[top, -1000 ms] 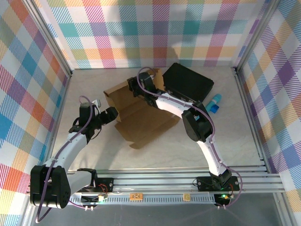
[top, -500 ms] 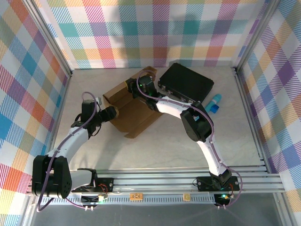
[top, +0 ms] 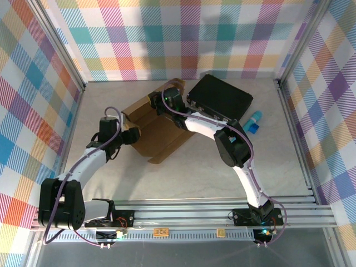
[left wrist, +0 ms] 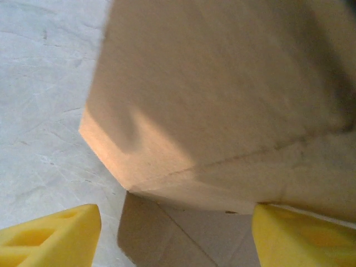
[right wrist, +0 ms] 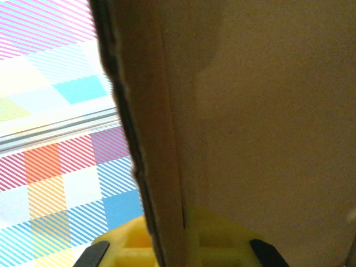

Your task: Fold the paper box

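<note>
I see my right gripper (right wrist: 172, 246) pinching the paper box (top: 161, 133) at its far flap, my left gripper (left wrist: 177, 222) spread wide at its left corner.

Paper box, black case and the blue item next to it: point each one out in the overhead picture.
paper box (top: 160, 138), top external view, flat brown panel.
black case (top: 222, 99), top external view, middle of its lid.
blue item (top: 254, 120), top external view, its middle.

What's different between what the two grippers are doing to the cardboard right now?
The left gripper stands open astride a corner of the paper box; the right gripper is shut on a panel's edge. The left is at the box's left side, the right at its far side. Both have yellow fingertips.
</note>
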